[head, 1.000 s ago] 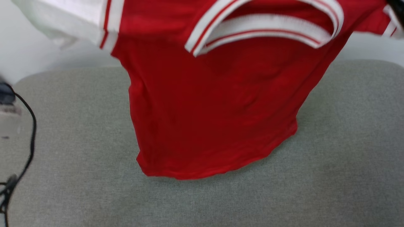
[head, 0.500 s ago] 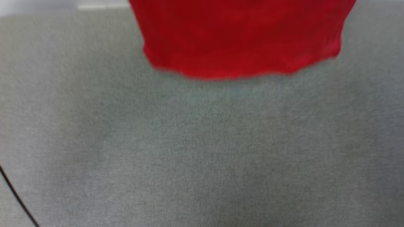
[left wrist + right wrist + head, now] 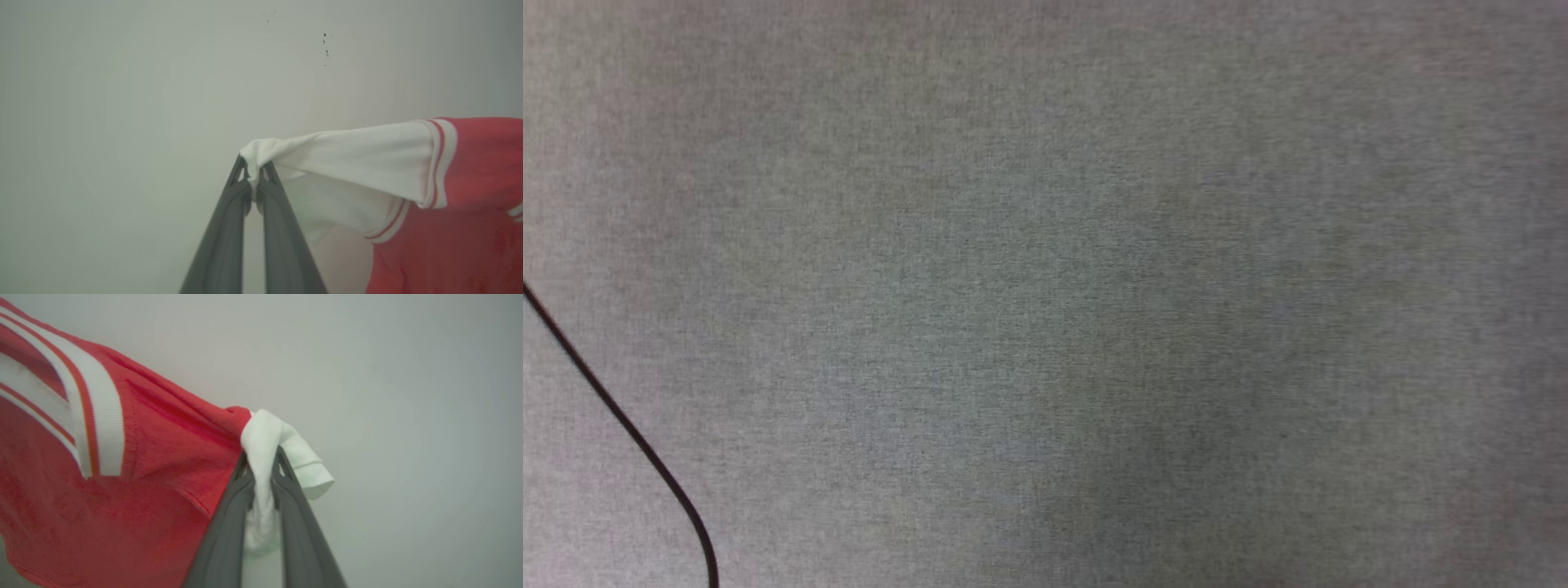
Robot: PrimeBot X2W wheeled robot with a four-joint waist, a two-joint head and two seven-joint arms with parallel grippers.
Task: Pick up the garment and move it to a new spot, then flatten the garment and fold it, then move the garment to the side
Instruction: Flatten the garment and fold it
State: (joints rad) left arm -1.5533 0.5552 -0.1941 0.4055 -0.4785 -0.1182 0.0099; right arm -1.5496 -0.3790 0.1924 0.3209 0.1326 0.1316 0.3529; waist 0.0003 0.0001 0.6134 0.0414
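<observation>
The garment is a red jersey with white panels and red-white striped trim, held up in the air and stretched between both arms. In the left wrist view my left gripper is shut on a white corner of the cloth, and the jersey runs off to the right. In the right wrist view my right gripper is shut on a bunched white corner, with the garment hanging to its left. Its lettering is hidden.
The head view looks down on a grey fabric surface. A thin black cable crosses its lower left corner. Behind the jersey in both wrist views is a plain pale wall.
The head view has tilted down over the last second: the hanging jersey has slid up out of the picture, leaving the grey surface and the cable.
</observation>
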